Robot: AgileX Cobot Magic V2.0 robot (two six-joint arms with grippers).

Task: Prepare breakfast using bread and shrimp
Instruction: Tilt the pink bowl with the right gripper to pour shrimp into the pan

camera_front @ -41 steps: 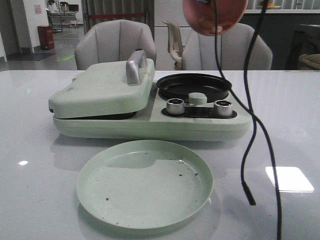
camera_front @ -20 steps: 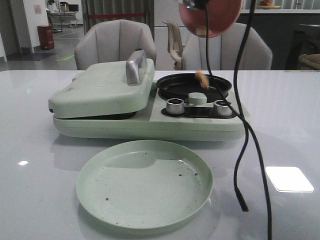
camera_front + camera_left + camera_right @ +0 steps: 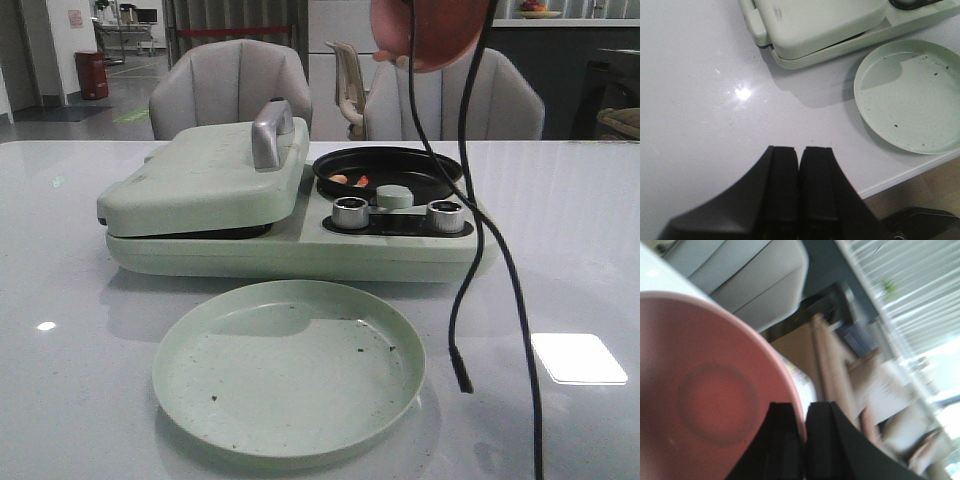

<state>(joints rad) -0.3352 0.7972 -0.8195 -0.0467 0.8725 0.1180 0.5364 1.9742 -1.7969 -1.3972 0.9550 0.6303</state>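
Pink bowl [image 3: 705, 405] rim sits pinched in our right gripper [image 3: 804, 440], tipped above the pan [image 3: 388, 172] holding shrimp [image 3: 351, 181]; our left gripper [image 3: 799, 165] is closed, empty.

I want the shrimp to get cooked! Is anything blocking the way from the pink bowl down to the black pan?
Nothing visible does. The pink bowl hangs tipped above the open black pan, and shrimp pieces already lie in it. Only a dangling cable hangs nearby.
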